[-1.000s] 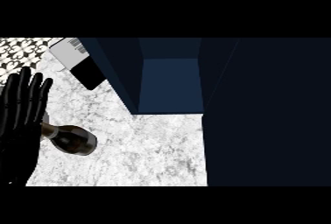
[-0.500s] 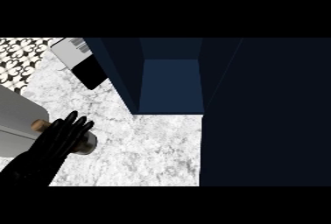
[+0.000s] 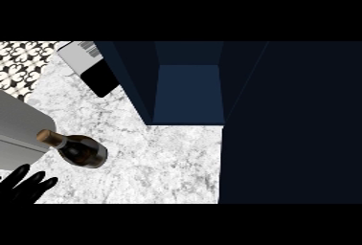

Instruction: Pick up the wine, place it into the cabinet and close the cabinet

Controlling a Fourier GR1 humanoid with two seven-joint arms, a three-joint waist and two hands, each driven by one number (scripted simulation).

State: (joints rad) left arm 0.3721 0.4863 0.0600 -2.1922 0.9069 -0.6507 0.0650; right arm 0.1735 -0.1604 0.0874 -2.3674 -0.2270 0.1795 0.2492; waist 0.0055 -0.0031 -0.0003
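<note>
Wine bottle stands on the marble counter, left part of the head view, cork end pointing up-left toward the grey block. Dark glass body, tan cork top. Nothing is gripping it.

One black hand shows at the lower-left corner, just below and left of the bottle, apart from it. Fingers are straight and spread, released, holding nothing. From its place in the view this reads as the left hand. The grey block sits just left of the bottle's neck, and the cork overlaps its edge in the view; cannot tell if they touch.

Right hand: not visible anywhere.

Cabinet is open, with its blue interior visible at top centre, well apart from the bottle to the upper right. A dark door panel fills the right side of the view.

Near the top left a flat box with a white, barcoded end and a black end lies on the counter beside the cabinet's left wall. Patterned black-and-white tile shows in the top-left corner.
</note>
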